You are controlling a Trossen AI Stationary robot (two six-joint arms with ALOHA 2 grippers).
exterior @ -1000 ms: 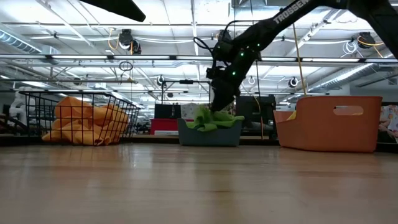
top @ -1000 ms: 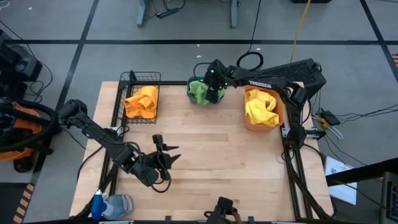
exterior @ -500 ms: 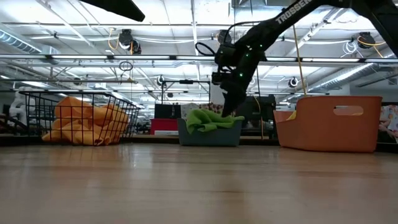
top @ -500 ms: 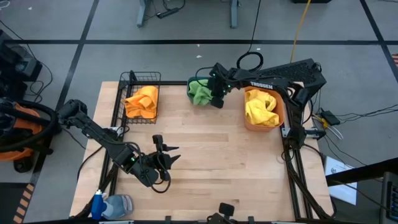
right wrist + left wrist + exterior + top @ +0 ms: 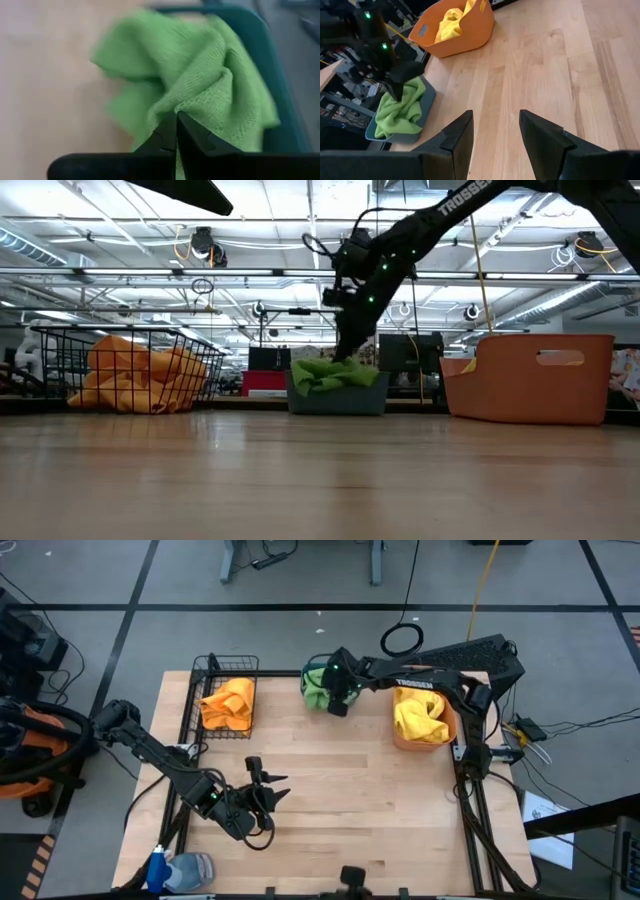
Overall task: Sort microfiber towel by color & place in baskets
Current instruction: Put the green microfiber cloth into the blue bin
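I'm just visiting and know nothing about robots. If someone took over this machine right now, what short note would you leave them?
Right tool: shut, pressing into the green towel at the teal tub.
Left tool: open, empty, waiting above bare table near the front.
Orange towel sits in the black wire basket; yellow towel in the orange bin.
No loose towels visible on the table.
Left: green towel hangs over the tub's rim; tuck it in, then withdraw.
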